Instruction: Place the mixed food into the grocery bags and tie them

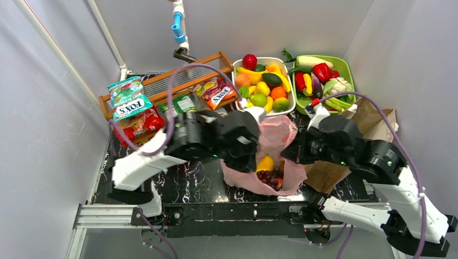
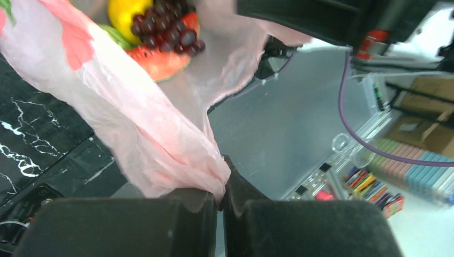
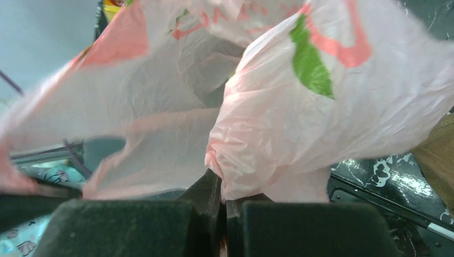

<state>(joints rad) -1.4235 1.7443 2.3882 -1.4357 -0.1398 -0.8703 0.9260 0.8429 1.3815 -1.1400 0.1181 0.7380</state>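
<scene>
Where it gapes, the pink bag (image 2: 134,123) holds grapes (image 2: 168,29) and watermelon (image 2: 158,63).

**Three cameras, one shared centre**

Top camera looks down from above and behind both arms (image 1: 210,137), pink bag (image 1: 275,135) mid-frame. Left wrist camera is in close, bag at upper left. Right wrist camera, closer still: bag fills the frame. All three share it.

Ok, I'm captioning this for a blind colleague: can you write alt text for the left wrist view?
The left gripper is shut on a bunched edge of the pink plastic bag. Inside the bag lie dark grapes, a watermelon slice and a yellow fruit.
</scene>
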